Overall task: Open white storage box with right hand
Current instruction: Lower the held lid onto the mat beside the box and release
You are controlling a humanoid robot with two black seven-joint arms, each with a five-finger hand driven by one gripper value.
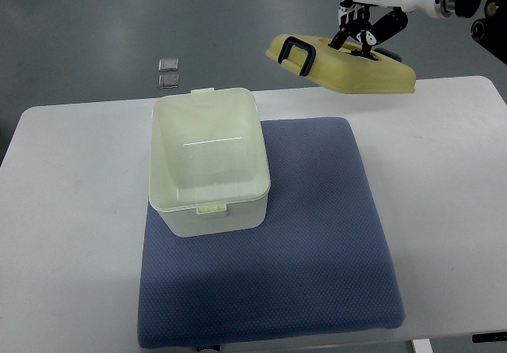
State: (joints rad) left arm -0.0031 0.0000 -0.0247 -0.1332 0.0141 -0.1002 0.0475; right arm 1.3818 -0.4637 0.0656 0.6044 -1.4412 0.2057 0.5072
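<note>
From my feed the scene is evenly and brightly lit from overhead, with no harsh shadows. The white desk [451, 171] near the right edge is almost washed out. A thin glare streak sits inside the open storage box [210, 159]. Focus is sharp mid-frame; the floor at the top looks softer.

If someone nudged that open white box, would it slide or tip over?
The box looks like empty, thin plastic, so probably light. It sits on the blue mat, whose textured fabric likely grips, resisting sliding. Being tall with its base on soft padding, a high push might tip it.
</note>
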